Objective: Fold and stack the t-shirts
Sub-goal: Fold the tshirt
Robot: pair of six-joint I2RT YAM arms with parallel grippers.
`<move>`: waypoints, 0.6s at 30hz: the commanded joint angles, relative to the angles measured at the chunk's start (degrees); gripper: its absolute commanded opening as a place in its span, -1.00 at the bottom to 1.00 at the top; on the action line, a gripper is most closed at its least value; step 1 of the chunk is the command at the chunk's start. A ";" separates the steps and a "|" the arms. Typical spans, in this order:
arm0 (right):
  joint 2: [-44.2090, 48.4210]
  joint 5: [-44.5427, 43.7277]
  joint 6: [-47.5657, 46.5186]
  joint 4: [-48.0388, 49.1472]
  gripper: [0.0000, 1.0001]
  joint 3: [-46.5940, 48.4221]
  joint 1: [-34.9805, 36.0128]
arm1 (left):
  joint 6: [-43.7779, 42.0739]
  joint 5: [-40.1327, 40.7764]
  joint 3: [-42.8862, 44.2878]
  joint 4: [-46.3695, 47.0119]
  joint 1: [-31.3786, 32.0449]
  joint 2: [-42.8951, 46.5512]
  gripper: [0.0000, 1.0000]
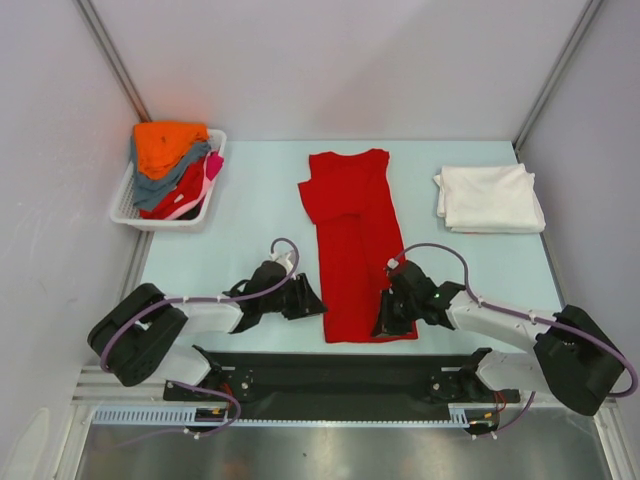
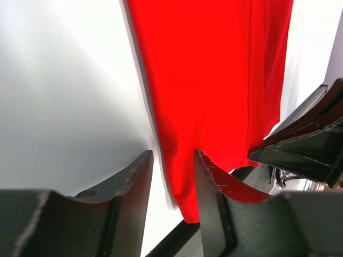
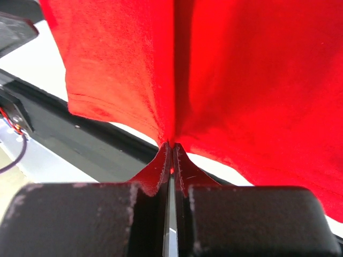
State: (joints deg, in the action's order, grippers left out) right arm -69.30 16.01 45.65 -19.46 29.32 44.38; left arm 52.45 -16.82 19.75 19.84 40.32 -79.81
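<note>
A plain bright red t-shirt is lying lengthwise in the middle of the table, folded into a narrow strip with its collar end toward the far edge and its hem reaching the near edge, one sleeve folded across the upper part. A cream-white t-shirt is sitting folded into a neat rectangle near the far right corner. Orange, grey-teal and red pink-trimmed t-shirts are lying heaped together near the far left corner.
</note>
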 commanded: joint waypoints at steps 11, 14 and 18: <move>2.23 -2.56 -5.74 -7.94 -0.24 3.37 -3.06 | 1.25 4.34 0.03 -4.11 6.70 -3.68 -0.30; 5.04 -4.40 -7.84 -11.72 -0.24 4.08 -6.32 | 2.05 4.43 -1.02 -2.70 7.15 -4.30 -0.54; 8.64 -4.59 -9.44 -13.76 -0.24 3.47 -10.71 | 0.30 4.69 -0.33 -4.97 5.40 -4.57 -1.00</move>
State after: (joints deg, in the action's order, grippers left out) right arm -63.11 12.84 38.89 -29.30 31.53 35.79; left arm 54.98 -14.61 20.38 21.37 46.68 -82.83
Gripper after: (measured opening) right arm 0.377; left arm 0.025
